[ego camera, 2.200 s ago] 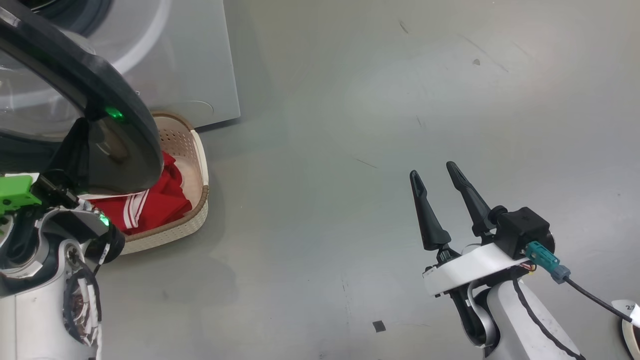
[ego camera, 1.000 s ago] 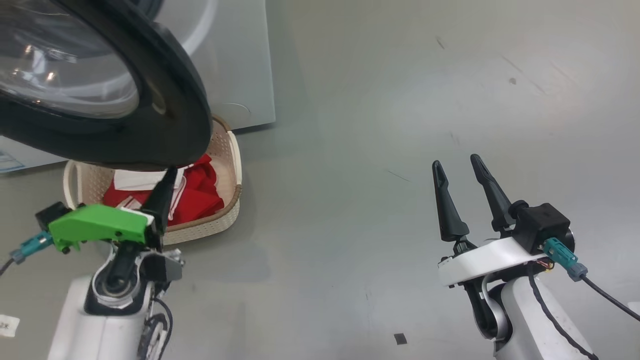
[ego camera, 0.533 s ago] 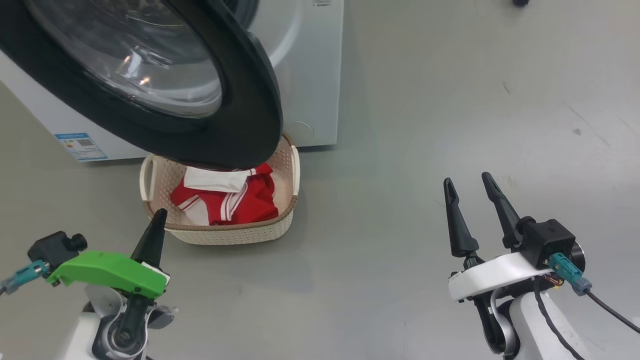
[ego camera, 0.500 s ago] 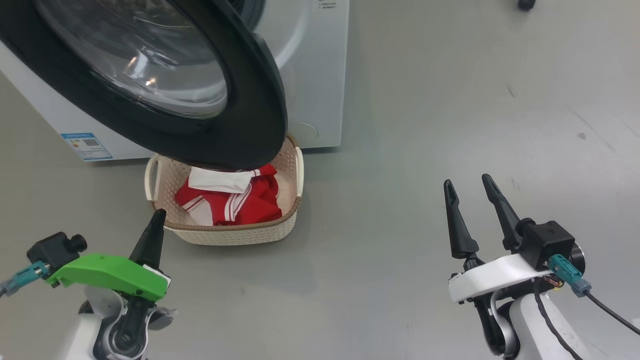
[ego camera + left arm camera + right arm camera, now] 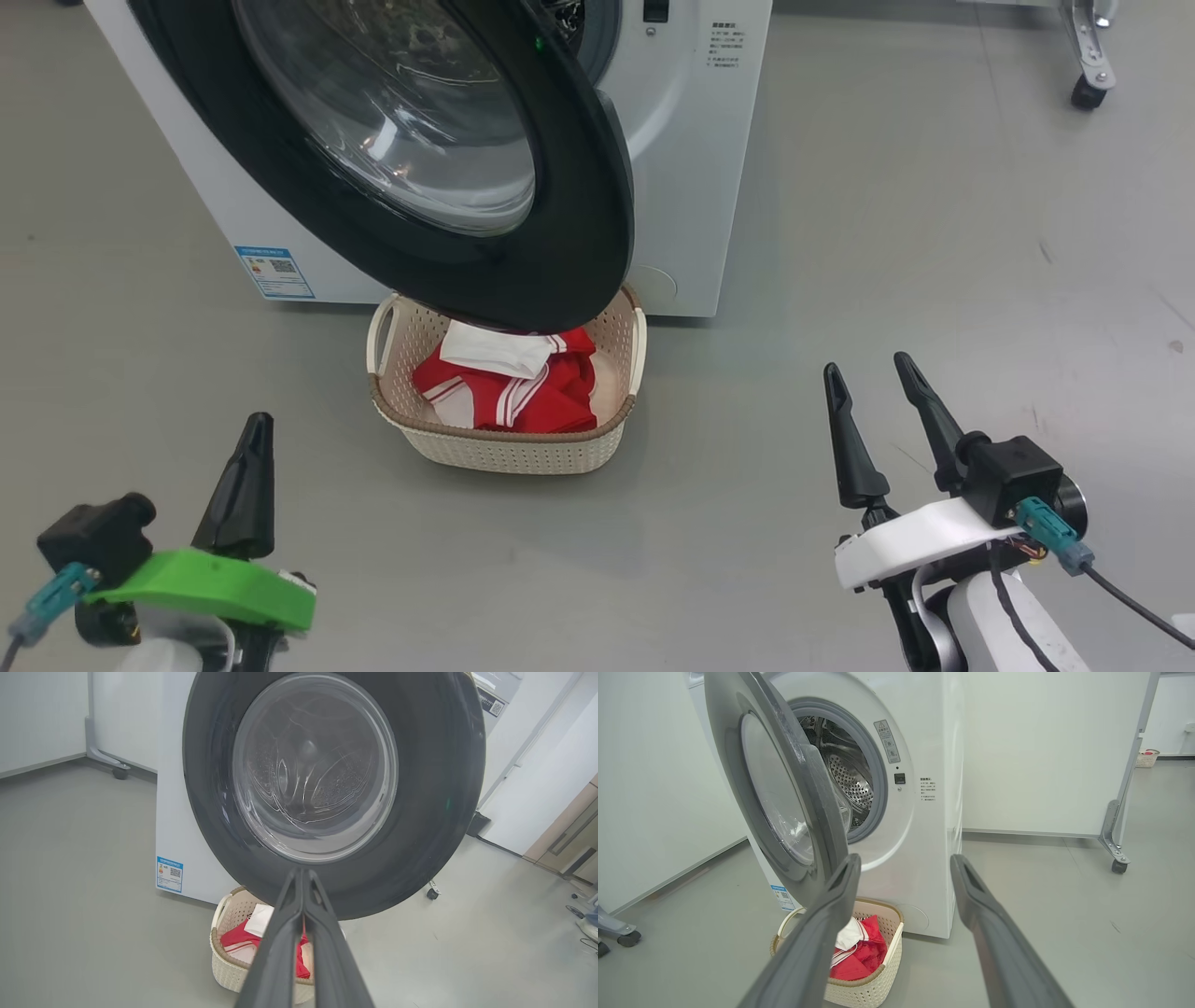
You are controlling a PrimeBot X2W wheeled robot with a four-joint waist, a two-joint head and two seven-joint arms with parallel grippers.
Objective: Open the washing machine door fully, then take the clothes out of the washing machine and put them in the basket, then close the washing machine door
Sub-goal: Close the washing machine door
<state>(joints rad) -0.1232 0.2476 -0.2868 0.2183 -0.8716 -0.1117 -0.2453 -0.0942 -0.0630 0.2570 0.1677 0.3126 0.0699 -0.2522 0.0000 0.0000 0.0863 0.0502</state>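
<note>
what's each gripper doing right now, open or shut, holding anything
Left gripper: shut, holding nothing.
Right gripper: open, holding nothing.

so the washing machine door [image 5: 401, 140], fat glossy black frame with a bulging clear glass bowl, hangs swung out partway from the white washing machine [image 5: 691, 140], right above the basket [image 5: 504, 448]. Steel perforated drum [image 5: 845, 779] looks empty behind it. The cream basket with a brown rim sits at the machine's foot, holding the red garment [image 5: 551, 401] with white stripes and a white cloth [image 5: 490, 347] on top
</note>
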